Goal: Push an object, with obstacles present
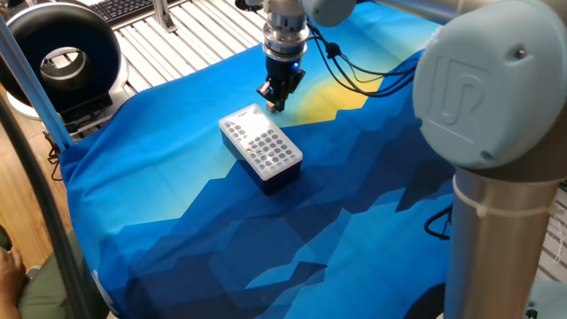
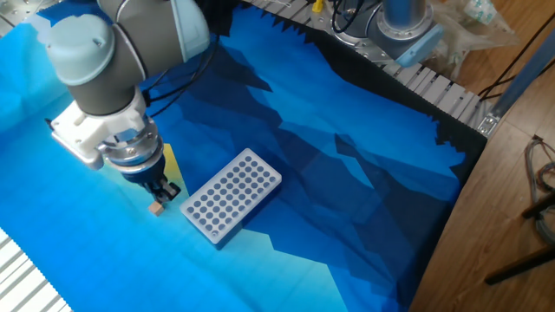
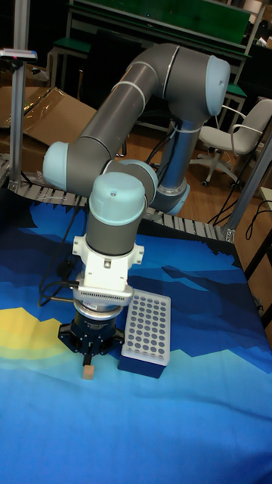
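Pincer (image 2: pixel 165 191) tips sit low over the cloth, apparently pressed together, though the dark fingers blur into one another and I cannot tell for sure; they pinch nothing. Just past the tips, touching or nearly so, lies the cube (image 2: pixel 157 207) on the cloth (image 2: pixel 347 173). In the tall view the cube (image 3: pixel 88 373) sits right under the pincer (image 3: pixel 91 354), with the box (image 3: pixel 145 333) just beside it but apart. To push well, keep the tips low and square behind the cube's middle, so it slides rather than spins off. Steer the line parallel to the box (image 2: pixel 231 207), never toward it, and go slowly: the cloth may wrinkle and trip so light a piece.
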